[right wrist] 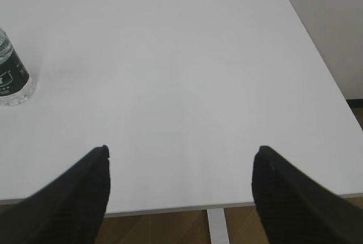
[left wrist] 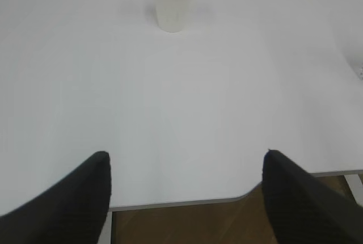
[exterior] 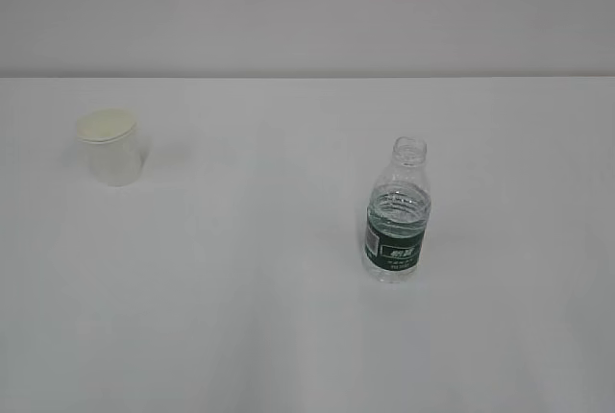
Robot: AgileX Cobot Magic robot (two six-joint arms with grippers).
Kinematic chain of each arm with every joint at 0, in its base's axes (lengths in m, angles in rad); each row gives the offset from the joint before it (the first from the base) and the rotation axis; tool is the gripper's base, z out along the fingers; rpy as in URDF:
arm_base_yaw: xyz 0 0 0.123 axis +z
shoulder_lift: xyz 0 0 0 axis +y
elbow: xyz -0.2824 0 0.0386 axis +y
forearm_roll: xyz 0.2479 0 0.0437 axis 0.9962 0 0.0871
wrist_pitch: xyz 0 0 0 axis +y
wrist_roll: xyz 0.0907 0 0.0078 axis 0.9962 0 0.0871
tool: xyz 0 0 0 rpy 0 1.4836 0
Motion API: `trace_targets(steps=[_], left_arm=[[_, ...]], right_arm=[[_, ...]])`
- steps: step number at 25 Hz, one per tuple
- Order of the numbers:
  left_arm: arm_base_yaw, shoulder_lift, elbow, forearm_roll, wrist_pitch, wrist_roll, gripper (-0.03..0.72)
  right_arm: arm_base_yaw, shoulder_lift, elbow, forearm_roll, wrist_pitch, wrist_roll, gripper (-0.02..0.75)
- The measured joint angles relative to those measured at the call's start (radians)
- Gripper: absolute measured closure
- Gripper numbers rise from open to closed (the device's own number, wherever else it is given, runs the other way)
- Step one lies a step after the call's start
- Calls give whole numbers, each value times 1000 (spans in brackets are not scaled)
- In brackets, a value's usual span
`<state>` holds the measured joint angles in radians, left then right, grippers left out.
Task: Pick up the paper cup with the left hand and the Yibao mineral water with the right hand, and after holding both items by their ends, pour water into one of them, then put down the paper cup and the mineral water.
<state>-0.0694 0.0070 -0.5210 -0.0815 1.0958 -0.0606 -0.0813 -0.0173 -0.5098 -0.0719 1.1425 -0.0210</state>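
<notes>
The paper cup stands upright on the white table at the far left; it also shows in the left wrist view, far ahead of my left gripper. The Yibao mineral water stands upright right of centre, capless, with a dark green label; its lower part shows at the left edge of the right wrist view. My left gripper is open and empty above the table's near edge. My right gripper is open and empty too, well to the right of the bottle. Neither arm shows in the exterior view.
The white table fills the exterior view up to a pale wall. Its near edge and brown floor show under both grippers. A white table leg shows below the edge. The table's right edge runs beside a wall.
</notes>
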Motion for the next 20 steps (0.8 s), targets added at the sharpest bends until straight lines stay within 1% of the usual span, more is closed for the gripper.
trace_targets(steps=[20], left_arm=[[0,0,0,0,0,0,95]], right_arm=[[0,0,0,0,-2,0,146]])
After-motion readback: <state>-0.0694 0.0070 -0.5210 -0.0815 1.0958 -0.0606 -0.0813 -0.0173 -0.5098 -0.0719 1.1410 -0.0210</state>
